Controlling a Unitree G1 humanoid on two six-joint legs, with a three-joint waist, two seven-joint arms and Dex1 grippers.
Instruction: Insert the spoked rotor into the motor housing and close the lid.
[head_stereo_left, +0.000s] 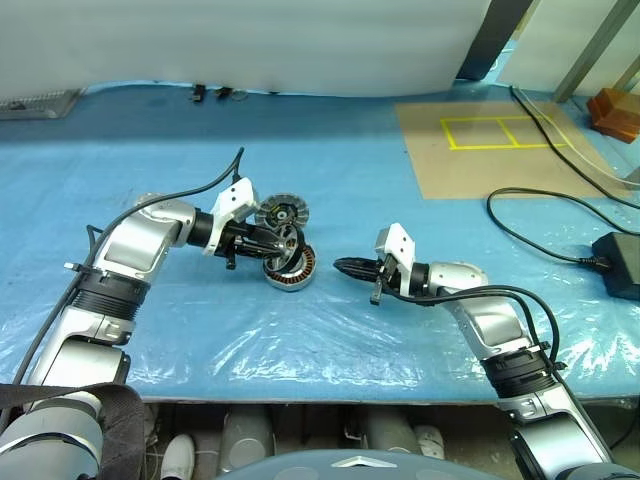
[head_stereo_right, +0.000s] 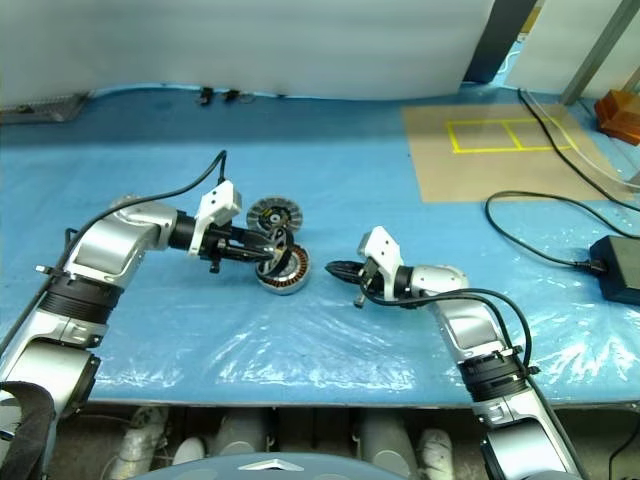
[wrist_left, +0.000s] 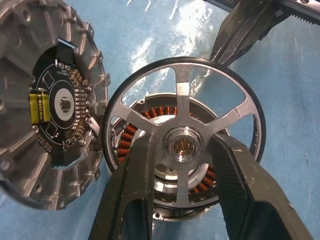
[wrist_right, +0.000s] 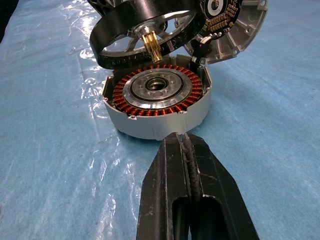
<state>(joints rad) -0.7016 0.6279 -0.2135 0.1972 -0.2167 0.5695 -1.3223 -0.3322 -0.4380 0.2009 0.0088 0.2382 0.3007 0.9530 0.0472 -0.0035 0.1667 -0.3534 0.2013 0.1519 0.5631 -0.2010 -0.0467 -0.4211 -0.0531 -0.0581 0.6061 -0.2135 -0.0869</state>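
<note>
right, the left end effector (head_stereo_left: 268, 240) is grasping the rotor (wrist_left: 183, 145) by its hub, fingers (wrist_left: 131, 200) either side, and holds it tilted just above the housing (wrist_right: 156, 100), brass shaft pointing down towards the dark centre but not in yet. housing sits on the blue-covered table (head_stereo_left: 330, 150), copper windings exposed. the lid (head_stereo_left: 281, 212), a ribbed disc with a circuit board inside, stands propped just behind the housing. right end effector (head_stereo_left: 352, 267) is clenched on nothing, its tip just beside the housing wall. so: rotor picked up and roughly lined up; seating it and closing the lid are both left.
</note>
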